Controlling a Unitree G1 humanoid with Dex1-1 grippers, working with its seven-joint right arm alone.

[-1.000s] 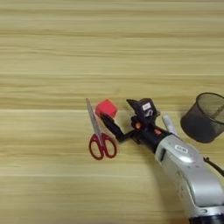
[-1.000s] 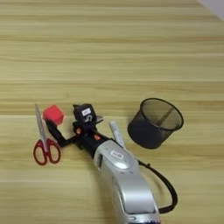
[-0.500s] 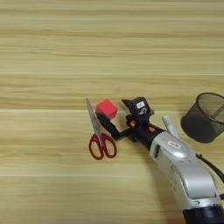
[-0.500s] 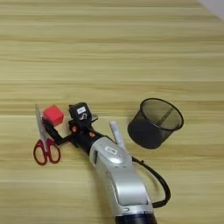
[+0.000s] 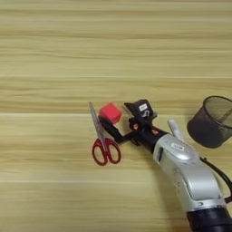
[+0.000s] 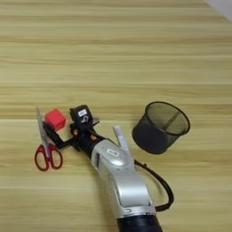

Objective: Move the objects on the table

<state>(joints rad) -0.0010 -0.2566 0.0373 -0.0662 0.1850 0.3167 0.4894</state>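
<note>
A small red cube (image 5: 110,113) lies on the wood-grain table (image 5: 54,54), just right of the red-handled scissors (image 5: 103,141), whose silver blades point away from me. My right gripper (image 5: 121,118) reaches in from the lower right and is open. One black finger (image 5: 110,129) lies below the cube beside the scissor blades, the other sits up and to the right, so the cube is at the mouth of the gap. A white-barrelled marker (image 6: 120,138) lies beside my forearm. The black marker does not show clearly.
A black mesh cup (image 6: 161,127) stands to the right of my arm, with a thin stick-like shape inside it. A black cable (image 6: 159,188) loops off the silver forearm (image 6: 122,181). Bare wood stretches across the far half and the left.
My gripper has slid a little to the left, so its open fingers now flank the red cube. Cube, scissors and cup have stayed put.
</note>
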